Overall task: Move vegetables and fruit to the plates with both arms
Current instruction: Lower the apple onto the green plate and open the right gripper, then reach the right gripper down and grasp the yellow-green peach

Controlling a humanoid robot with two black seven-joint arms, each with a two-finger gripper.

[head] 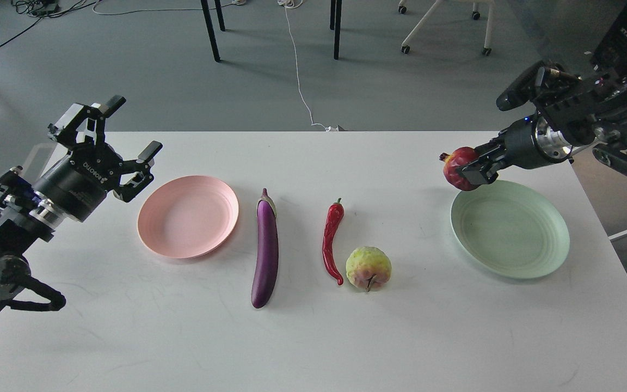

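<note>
The white surface (pixel 302 337) carries everything, and the eggplant serves as the landmark. The left arm (pixel 14 218) comes in well left of the eggplant, its pincer (pixel 131 128) raised off the surface with the fingers spread wide and nothing between them. The right arm (pixel 591 120) reaches in far right of the eggplant; its pincer (pixel 468 170) is closed around the pomegranate (pixel 458 166), which hangs in the air at the far-left rim of the green plate. The green plate (pixel 520 239) lies far right of the eggplant, bare. The pink plate (pixel 183 218) lies just left of the eggplant's stem end, apart from it and also bare. The eggplant (pixel 266 250) lies lengthwise on the surface, pale cap pointing away from the robot. The yellow-green fruit (pixel 368 268) sits right of the eggplant, level with its lower half. The chili (pixel 332 239) lies between the eggplant and that fruit, stem end away from the robot, its near tip just beside the fruit.
</note>
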